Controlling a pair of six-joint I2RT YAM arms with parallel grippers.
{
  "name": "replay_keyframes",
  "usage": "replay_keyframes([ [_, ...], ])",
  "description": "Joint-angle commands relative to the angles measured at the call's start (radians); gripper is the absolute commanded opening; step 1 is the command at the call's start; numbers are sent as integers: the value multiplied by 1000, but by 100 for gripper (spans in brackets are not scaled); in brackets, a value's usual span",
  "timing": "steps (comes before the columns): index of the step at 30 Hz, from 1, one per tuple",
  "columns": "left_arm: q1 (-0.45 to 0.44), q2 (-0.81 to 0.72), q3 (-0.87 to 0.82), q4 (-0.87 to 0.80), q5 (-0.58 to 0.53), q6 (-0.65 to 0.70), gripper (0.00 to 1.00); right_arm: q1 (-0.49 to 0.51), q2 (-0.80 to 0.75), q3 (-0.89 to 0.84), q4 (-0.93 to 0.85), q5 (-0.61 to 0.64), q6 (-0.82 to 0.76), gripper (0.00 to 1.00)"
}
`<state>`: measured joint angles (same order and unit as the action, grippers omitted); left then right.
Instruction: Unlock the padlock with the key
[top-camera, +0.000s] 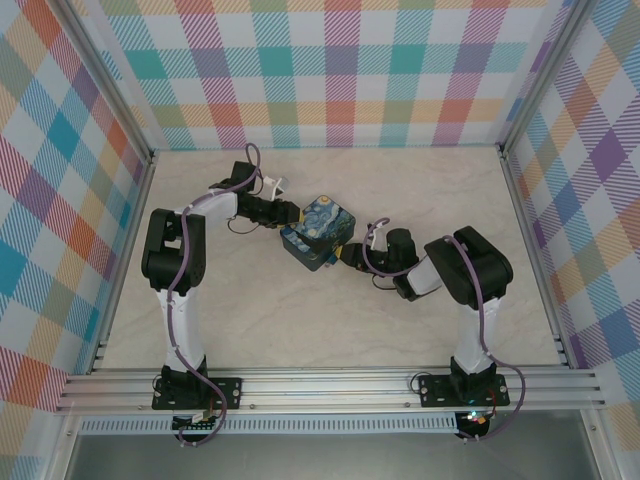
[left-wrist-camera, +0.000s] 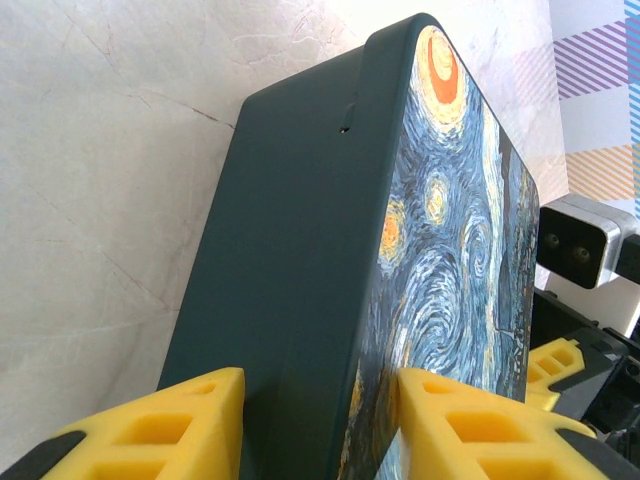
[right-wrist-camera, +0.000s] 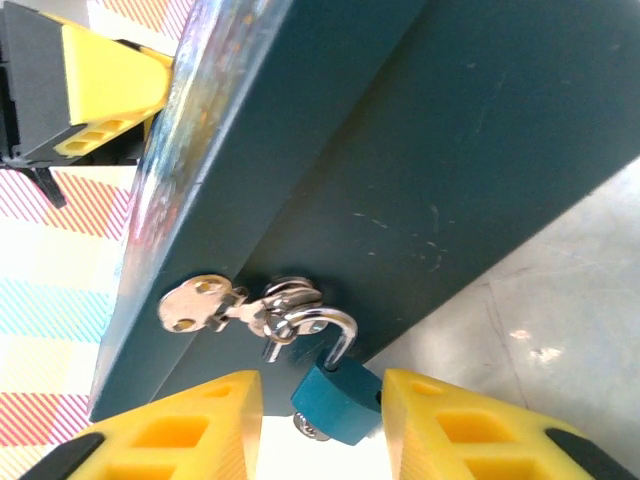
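Note:
The blue padlock (right-wrist-camera: 340, 400) hangs by its thin shackle (right-wrist-camera: 335, 322) from the silver hasp (right-wrist-camera: 200, 303) on the dark side of the swirl-painted tin (right-wrist-camera: 420, 140). One end of the shackle stands free of the body. A small silver piece (right-wrist-camera: 312, 427), seemingly the key, pokes out under the body. My right gripper (right-wrist-camera: 322, 378) straddles the padlock, open, with a gap at its left finger (right-wrist-camera: 170, 430). My left gripper (left-wrist-camera: 318, 380) is shut on the tin's (left-wrist-camera: 290, 250) edge. From above, the left gripper (top-camera: 288, 212) and right gripper (top-camera: 350, 255) flank the tin (top-camera: 318, 230).
The tin stands tilted mid-table on the pale marble top (top-camera: 300, 320). Plaid walls (top-camera: 330, 70) close in the back and both sides. Aluminium rails (top-camera: 330, 385) run along the near edge by the arm bases.

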<state>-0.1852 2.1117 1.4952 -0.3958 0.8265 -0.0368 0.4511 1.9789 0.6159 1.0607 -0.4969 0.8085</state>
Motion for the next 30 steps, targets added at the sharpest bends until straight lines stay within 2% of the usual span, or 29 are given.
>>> replay_keyframes([
  [1, 14, 29, -28, -68, -179, 0, 40, 0, -34, -16, -32, 13, -46, 42],
  [13, 7, 40, 10, -95, -185, 4, 40, -30, 41, 35, 108, -26, -48, 56],
  [27, 2, 71, 59, -115, -196, 1, 39, -11, 130, 128, 170, -110, -12, 57],
  [30, 1, 71, 63, -117, -196, 0, 39, -3, 130, 141, 179, -133, -13, 55],
])
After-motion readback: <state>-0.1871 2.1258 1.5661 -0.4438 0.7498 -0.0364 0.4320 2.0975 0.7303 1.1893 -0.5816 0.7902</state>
